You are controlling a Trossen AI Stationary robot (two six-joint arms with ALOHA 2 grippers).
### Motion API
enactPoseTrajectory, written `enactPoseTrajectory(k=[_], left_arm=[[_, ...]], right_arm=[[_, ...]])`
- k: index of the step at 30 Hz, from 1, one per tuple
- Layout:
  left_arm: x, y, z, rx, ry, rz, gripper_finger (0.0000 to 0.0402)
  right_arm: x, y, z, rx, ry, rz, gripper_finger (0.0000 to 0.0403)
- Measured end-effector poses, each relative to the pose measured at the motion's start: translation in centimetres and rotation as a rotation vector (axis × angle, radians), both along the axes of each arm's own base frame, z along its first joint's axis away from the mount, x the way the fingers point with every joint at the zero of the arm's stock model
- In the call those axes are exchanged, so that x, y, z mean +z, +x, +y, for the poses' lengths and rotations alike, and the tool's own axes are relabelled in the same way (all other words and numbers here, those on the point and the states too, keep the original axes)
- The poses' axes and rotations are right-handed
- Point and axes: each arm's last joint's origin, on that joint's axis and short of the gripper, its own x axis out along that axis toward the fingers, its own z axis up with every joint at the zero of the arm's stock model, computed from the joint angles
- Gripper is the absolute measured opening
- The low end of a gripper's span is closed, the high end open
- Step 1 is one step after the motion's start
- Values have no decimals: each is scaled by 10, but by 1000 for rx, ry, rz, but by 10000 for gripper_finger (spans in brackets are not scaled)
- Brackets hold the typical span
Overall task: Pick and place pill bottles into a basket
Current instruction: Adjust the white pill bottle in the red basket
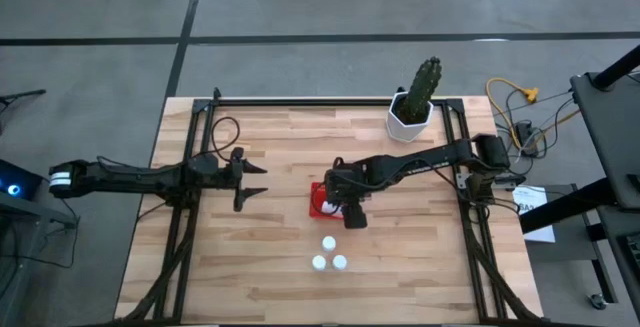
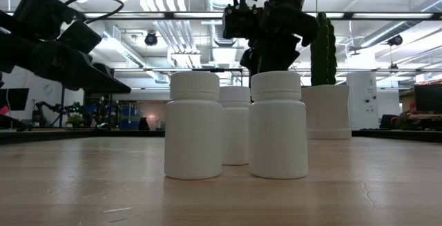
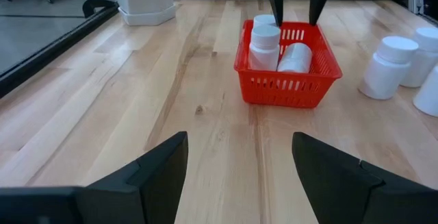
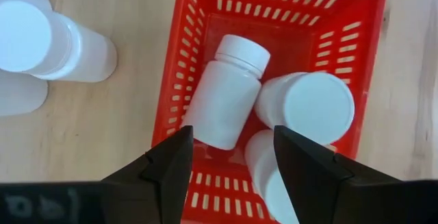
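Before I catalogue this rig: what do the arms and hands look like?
Both arms are black and slender, jointed, with black cables looping alongside. The left hand has two pointed black fingers; the right hand has flat matte-black ones. The left arm's base end bears a white band.

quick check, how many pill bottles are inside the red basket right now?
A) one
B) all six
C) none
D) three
D: the right wrist view looks down into the basket and shows three bottles in it, one tipped on its side, one cap-up and one partly behind the right gripper, whose open fingers hold nothing; three more bottles stand on the table outside.
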Motion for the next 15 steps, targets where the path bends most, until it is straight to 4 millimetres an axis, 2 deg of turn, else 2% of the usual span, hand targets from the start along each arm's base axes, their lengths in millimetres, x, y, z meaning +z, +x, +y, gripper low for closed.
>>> enactPoseTrajectory(k=[8,15], left_arm=[[0,0,0,0,1,-4,244],[1,0,0,0,1,-7,244]], right_arm=[[0,1,1,9,18,-10,194],[2,2,12,42,28,-20,194]])
